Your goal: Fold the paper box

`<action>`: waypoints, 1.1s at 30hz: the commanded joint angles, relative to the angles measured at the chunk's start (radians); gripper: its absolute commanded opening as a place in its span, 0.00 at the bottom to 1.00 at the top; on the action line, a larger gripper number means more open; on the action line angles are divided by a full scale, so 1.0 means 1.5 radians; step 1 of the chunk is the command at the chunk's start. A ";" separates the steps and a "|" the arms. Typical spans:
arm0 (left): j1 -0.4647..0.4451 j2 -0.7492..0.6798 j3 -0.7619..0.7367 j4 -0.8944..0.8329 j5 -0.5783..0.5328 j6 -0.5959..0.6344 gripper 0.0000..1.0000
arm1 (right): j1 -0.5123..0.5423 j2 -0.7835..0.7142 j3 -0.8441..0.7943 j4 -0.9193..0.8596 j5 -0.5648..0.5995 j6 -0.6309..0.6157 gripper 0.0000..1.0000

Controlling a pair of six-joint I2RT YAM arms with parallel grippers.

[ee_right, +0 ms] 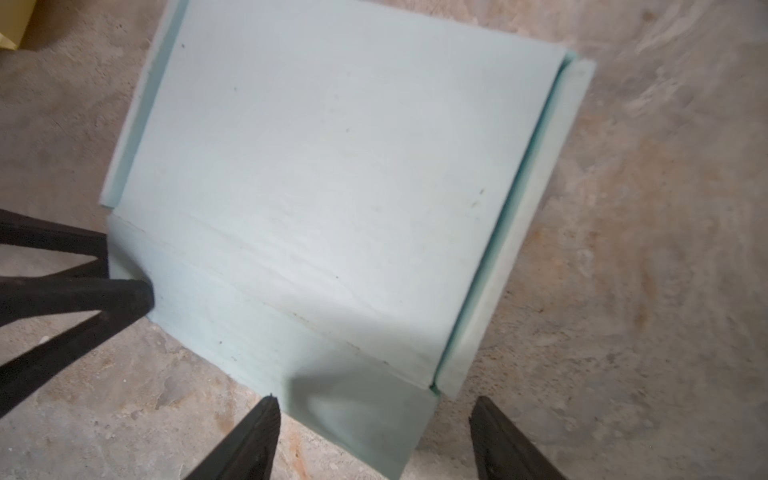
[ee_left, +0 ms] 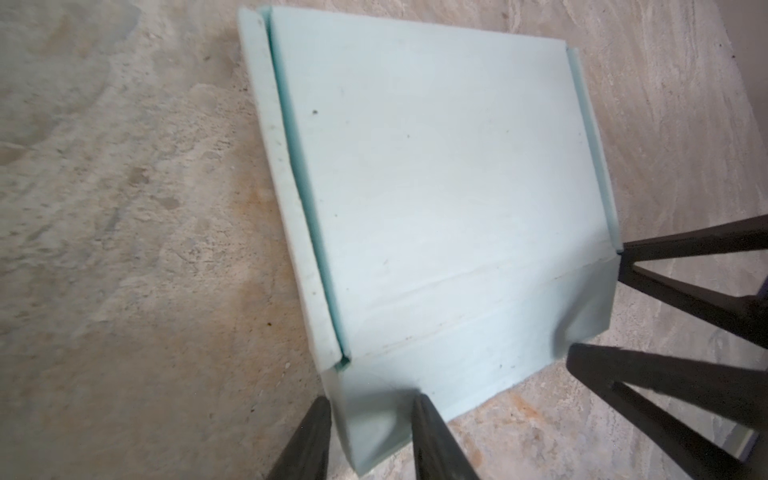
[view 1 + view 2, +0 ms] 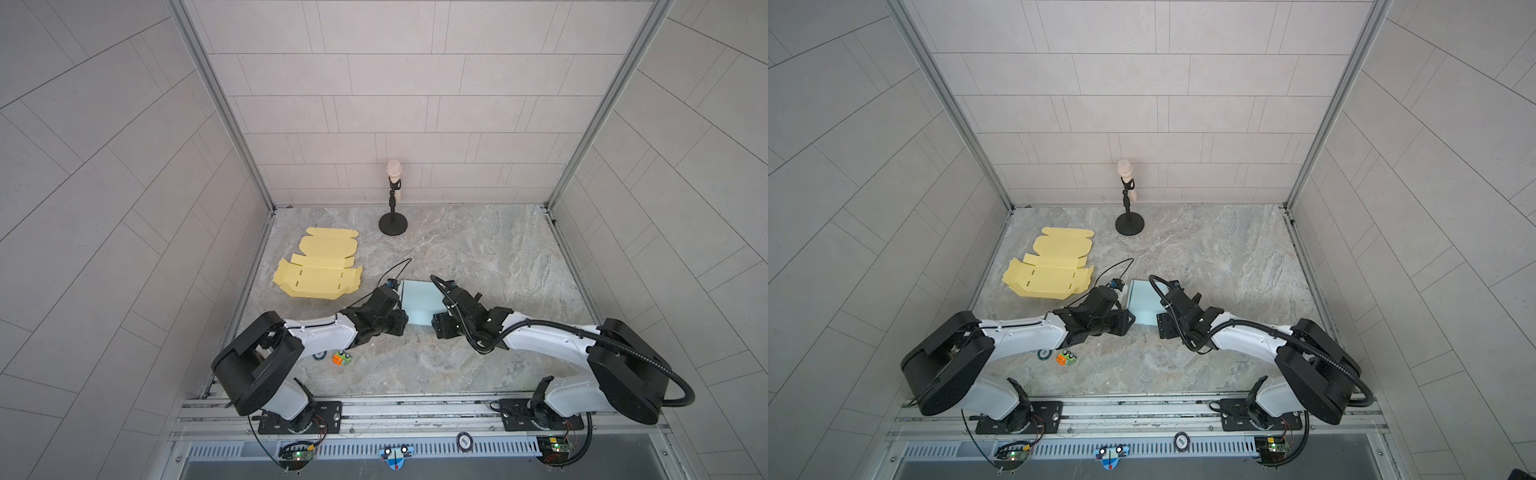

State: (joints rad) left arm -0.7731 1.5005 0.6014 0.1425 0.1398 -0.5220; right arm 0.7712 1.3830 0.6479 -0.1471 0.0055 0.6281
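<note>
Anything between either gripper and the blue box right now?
Nothing visible. The left gripper's jaws straddle one near corner of the blue box, and the right gripper's jaws stand wide around the other near corner. The flat yellow cardboard and the microphone stand sit well clear, toward the back.

The box (image 3: 417, 299) was set on the table (image 3: 498, 257), its near corners flanked by the left gripper (image 2: 374, 428) and right gripper (image 1: 376, 401). A blank (image 3: 318, 272) was laid left, farther back; a stand (image 3: 393, 226) was placed rearmost.
</note>
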 commanded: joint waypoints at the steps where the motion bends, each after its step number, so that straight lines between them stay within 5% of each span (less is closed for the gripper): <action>1: -0.004 0.011 0.014 -0.012 -0.008 0.012 0.36 | -0.005 -0.022 0.020 -0.042 0.033 -0.012 0.80; 21: 0.000 0.016 0.031 -0.021 -0.012 0.019 0.36 | -0.067 0.115 0.210 -0.077 0.027 -0.134 0.75; 33: 0.010 0.038 0.046 -0.023 -0.011 0.026 0.36 | -0.085 0.223 0.223 -0.035 -0.005 -0.140 0.71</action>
State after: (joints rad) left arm -0.7662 1.5394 0.6487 0.1219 0.1333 -0.4992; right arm 0.6468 1.6772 0.9874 -0.1909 0.0277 0.4206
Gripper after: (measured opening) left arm 0.362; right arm 0.715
